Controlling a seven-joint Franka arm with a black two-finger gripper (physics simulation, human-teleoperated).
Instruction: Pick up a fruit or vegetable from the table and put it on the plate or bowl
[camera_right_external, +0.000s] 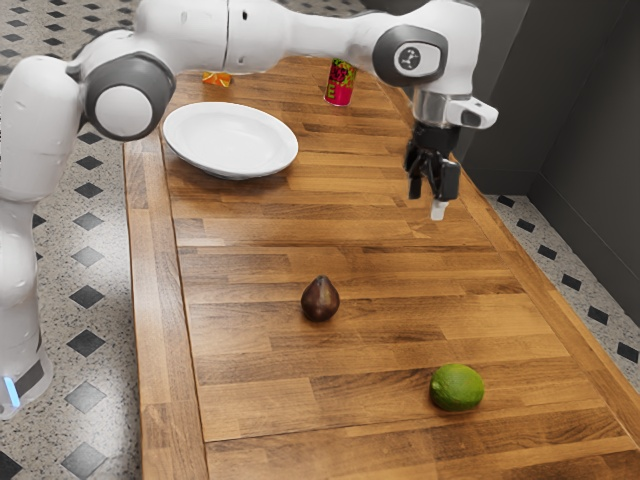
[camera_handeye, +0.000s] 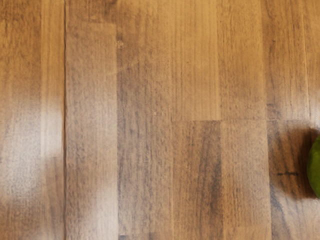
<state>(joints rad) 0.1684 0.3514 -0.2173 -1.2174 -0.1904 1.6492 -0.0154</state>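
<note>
Our gripper (camera_right_external: 434, 198) — nothing in it, spread we could not tell. Lime (camera_right_external: 457, 387) nearest it, dark fruit (camera_right_external: 320, 298) farther, both unpicked; plate (camera_right_external: 230, 139) bare — everything remained.

I see a round green lime (camera_right_external: 457, 387) near the table's (camera_right_external: 400, 250) close end, a dark brown avocado (camera_right_external: 320, 298) mid-table, well apart, and a white plate (camera_right_external: 230, 138) farther back.
</note>
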